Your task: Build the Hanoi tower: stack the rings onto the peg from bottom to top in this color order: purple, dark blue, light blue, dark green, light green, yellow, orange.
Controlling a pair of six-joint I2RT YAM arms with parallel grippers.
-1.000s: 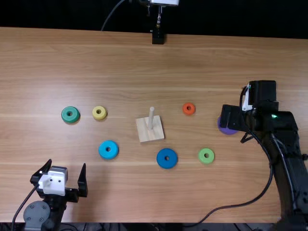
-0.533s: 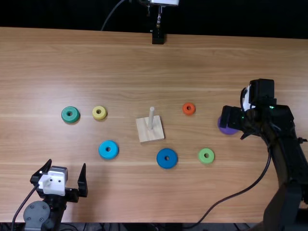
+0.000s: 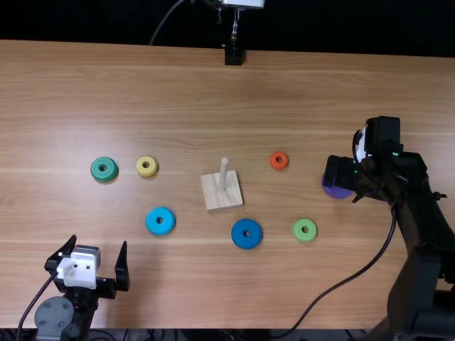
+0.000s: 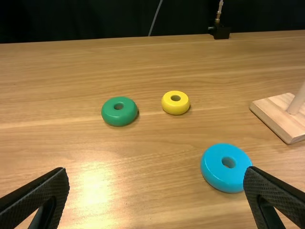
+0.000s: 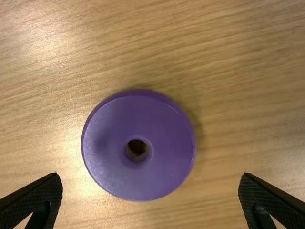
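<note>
Overhanging, the right arm part-hides the purple ring.

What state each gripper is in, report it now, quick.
Left gripper: open, holding nothing.
Right gripper: open over the purple ring, not gripping it.

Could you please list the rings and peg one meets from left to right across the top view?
Dark green ring, yellow ring, light blue ring, peg, dark blue ring, orange ring, light green ring, purple ring.

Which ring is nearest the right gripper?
The purple ring. The right gripper is open over it, and it alone is partly hidden by that arm in the top view.
</note>
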